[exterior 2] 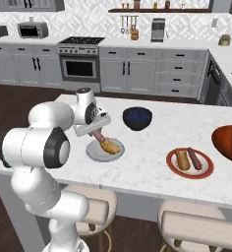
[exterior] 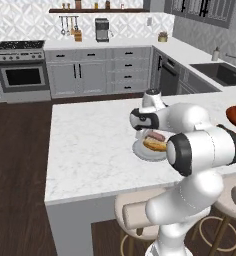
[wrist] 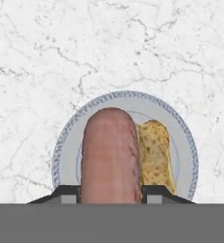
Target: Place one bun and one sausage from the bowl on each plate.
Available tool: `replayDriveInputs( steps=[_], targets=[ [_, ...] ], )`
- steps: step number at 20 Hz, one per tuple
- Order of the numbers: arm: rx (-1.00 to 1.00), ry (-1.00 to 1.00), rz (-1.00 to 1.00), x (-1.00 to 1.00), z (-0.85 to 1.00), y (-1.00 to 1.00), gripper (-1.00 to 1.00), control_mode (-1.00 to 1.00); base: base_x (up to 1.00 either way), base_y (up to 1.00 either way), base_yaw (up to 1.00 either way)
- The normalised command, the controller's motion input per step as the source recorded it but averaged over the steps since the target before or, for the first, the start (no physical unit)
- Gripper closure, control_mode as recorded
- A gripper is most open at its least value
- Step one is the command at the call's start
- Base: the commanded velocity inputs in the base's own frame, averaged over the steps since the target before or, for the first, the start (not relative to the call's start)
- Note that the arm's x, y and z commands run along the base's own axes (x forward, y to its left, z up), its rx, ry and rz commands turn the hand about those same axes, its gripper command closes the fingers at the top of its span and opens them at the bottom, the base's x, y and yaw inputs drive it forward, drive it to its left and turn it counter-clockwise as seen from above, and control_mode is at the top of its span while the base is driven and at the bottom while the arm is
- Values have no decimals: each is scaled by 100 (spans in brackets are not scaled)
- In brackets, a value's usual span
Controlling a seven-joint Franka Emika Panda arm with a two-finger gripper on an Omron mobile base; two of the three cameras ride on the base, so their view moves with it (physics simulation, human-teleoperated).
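Note:
My gripper [wrist: 110, 192] is shut on a pinkish-brown sausage [wrist: 109, 152], held low over the light grey plate [wrist: 133, 97]. A golden bun [wrist: 154, 154] lies on that plate, right beside the sausage. From the right base view, the gripper [exterior 2: 96, 132] points down at this plate [exterior 2: 94, 153] near the counter's front edge. The red-rimmed plate [exterior 2: 173, 169] carries a bun [exterior 2: 182, 159] and a sausage [exterior 2: 193, 157]. The reddish-brown bowl [exterior 2: 228, 142] sits at the far right, cut off by the frame. I cannot tell whether the held sausage touches the plate.
A dark blue bowl [exterior 2: 137, 118] stands behind the grey plate. The marble island counter [exterior: 90, 145] stretches bare to the left. Round stools [exterior 2: 196, 221] are tucked under the near edge. My own arm [exterior: 205, 147] covers much of the counter in the left base view.

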Motion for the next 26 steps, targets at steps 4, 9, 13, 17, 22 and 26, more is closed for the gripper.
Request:
replayDriveInputs(
  steps=[4,9,13,17,22,26],
  targets=[
    [-2,6,0,1,-70,0,100,-100,0,0,0],
    [0,1,0,26,-47,1,100,-100,0,0,0],
    [0,0,0,23,-46,0,100,-100,0,0,0],
    [0,0,0,1,-22,0,100,-100,0,0,0],
    [0,0,0,-13,-7,-1,-100,-100,0,0,0],
    [0,-9,-1,-42,0,-6,-100,-100,0,0,0]
  ],
)
